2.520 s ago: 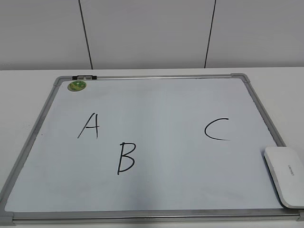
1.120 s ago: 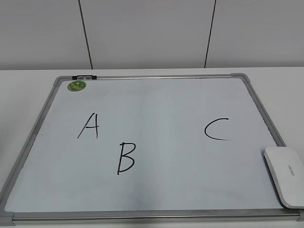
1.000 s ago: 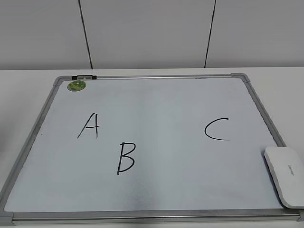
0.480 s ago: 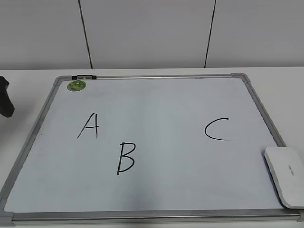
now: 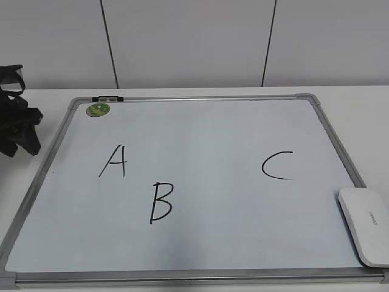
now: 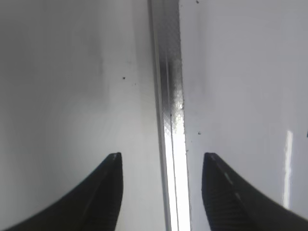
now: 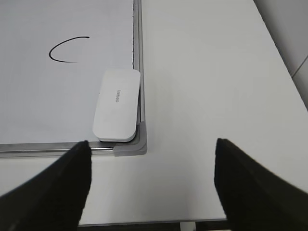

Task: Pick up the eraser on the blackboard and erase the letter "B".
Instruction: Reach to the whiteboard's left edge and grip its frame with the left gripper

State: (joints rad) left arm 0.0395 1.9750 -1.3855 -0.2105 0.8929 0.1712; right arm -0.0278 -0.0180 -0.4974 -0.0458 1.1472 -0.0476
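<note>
The large white dry-erase blackboard with its silver-grey frame (image 5: 196, 98) fills the exterior view. The thin black marker letter "B" (image 5: 161, 202) sits lower left of centre. The white rounded plastic box (image 5: 366, 225) lies at the lower right corner, partly over the frame, long axis along the right edge. The right gripper (image 7: 151, 185), jaws wide and empty, hangs just below it in its wrist view and seems nearer. The left gripper (image 6: 161, 190), open and empty, straddles the left frame at far left.

The frame edge is cutting off the white box in the exterior view; its grey lettering is reading too small ahead of the right gripper (image 7: 151, 159).
</note>
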